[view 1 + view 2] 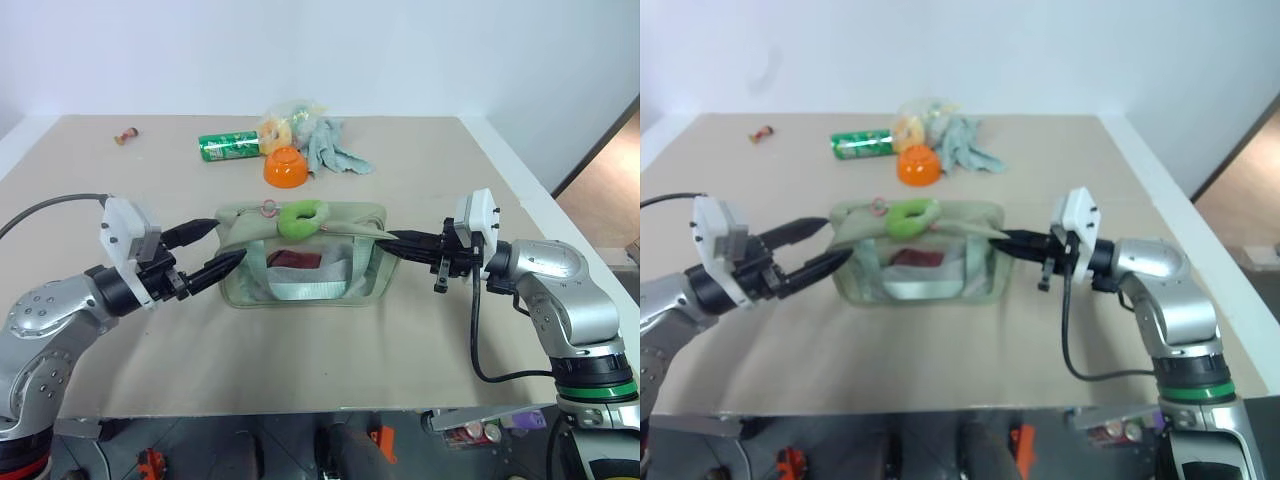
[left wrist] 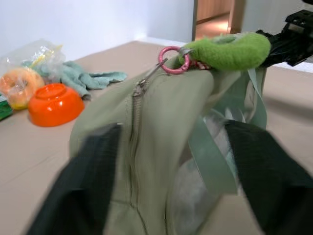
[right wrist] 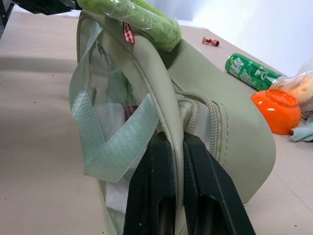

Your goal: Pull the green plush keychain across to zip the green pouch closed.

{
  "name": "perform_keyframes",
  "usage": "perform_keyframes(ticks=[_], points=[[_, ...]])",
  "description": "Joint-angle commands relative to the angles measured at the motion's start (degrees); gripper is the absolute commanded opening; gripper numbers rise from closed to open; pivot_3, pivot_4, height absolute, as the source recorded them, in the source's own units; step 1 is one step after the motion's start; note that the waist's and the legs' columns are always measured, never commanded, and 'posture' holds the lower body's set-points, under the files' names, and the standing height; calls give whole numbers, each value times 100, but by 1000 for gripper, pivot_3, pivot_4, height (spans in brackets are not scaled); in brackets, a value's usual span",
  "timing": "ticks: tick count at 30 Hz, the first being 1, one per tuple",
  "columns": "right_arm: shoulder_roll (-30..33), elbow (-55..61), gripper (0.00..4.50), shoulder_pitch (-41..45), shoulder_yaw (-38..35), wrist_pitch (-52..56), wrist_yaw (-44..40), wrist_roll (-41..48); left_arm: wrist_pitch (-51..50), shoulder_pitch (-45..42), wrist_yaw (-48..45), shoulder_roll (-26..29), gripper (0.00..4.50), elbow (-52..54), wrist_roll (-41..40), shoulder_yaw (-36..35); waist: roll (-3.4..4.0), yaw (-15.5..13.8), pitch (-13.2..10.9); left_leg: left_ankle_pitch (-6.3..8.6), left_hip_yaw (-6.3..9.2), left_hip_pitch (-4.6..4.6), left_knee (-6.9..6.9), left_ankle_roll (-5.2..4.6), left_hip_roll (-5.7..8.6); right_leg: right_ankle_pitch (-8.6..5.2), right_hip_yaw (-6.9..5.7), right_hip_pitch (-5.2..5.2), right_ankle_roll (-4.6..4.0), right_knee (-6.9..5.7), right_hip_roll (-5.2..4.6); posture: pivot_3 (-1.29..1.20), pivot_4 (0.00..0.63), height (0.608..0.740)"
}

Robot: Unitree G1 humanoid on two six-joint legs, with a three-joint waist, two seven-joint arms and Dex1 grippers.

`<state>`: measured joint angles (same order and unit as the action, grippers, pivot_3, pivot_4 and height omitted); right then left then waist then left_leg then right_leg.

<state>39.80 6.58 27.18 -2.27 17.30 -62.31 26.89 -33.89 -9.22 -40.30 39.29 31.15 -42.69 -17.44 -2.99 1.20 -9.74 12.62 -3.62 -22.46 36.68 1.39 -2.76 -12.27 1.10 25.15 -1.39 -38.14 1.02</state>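
Pouch (image 1: 305, 255) lies mid-tabletop (image 1: 300, 350). Right hand (image 3: 178, 161) is clamped on its end seam, anchoring it against the zip pull. Left hand (image 1: 215, 250), fingers apart, straddles the opposite end. Keychain (image 1: 302, 218) rests on top.

Lab-like test room, paper-covered table (image 1: 420, 330), bare white walls (image 1: 400, 50)

Lime plush keychain (image 1: 302, 217), pale sage pouch (image 1: 300, 262), orange bowl (image 1: 285, 166).
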Motion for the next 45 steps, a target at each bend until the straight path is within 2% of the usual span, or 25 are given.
perform_keyframes(ticks=[1,4,5,7,16,21,24,27,29,34,45], points=[[33,145,0,-14,-130,-44,42,29,192,-111,-20,1,1949,28,66,52,0,0,0,0,0,0,0,0,0,0,-1,0,0,0,0,0,150,740],[30,176,0,-25,-140,-44,79,25,242,-138,-16,-9,1174,11,128,124,0,0,0,0,1,0,-1,0,0,0,-1,0,0,0,1,0,150,740],[27,197,0,-29,-143,-33,97,30,248,-159,-8,-16,657,9,137,149,0,0,0,0,1,0,0,0,-1,0,-1,0,0,0,0,0,150,740],[26,222,0,-31,-147,-28,119,33,264,-172,-5,-16,62,1,147,179,0,0,0,0,1,0,0,0,-1,0,-1,0,0,0,0,0,150,740],[60,341,0,69,-182,24,236,61,329,-225,49,32,20,-104,358,227,0,-1,0,0,1,0,0,0,-1,0,-1,0,0,0,-1,0,150,740],[321,544,0,476,-260,143,38,182,361,-245,-30,74,20,-178,461,244,6,0,-4,0,0,-1,-1,0,0,0,1,2,0,0,-1,0,150,740],[334,662,984,938,-318,548,188,440,379,-262,-57,83,0,-213,483,261,6,6,-4,0,0,-2,-2,0,-1,0,2,4,0,1,1,0,150,740],[303,1000,2046,1254,-62,517,186,337,412,-284,-104,89,0,-232,538,326,6,4,-4,0,0,-2,-4,0,-3,-2,-2,4,-3,0,4,0,150,740],[289,1185,2743,1290,45,765,245,396,426,-308,-116,75,0,-232,548,364,4,1,-3,0,1,-2,-6,0,-7,-4,-6,4,-6,1,7,0,150,740],[258,1350,4475,1149,215,493,136,210,443,-359,-135,50,0,-258,561,413,5,3,-3,0,0,-3,-5,0,-11,-4,-3,4,-5,1,-2,0,150,740],[-616,1034,4475,2089,955,654,637,-212,437,-339,-61,-75,0,-131,565,582,4,2,-3,0,0,-2,-4,0,-18,-2,-6,4,-4,-1,3,0,150,740]])
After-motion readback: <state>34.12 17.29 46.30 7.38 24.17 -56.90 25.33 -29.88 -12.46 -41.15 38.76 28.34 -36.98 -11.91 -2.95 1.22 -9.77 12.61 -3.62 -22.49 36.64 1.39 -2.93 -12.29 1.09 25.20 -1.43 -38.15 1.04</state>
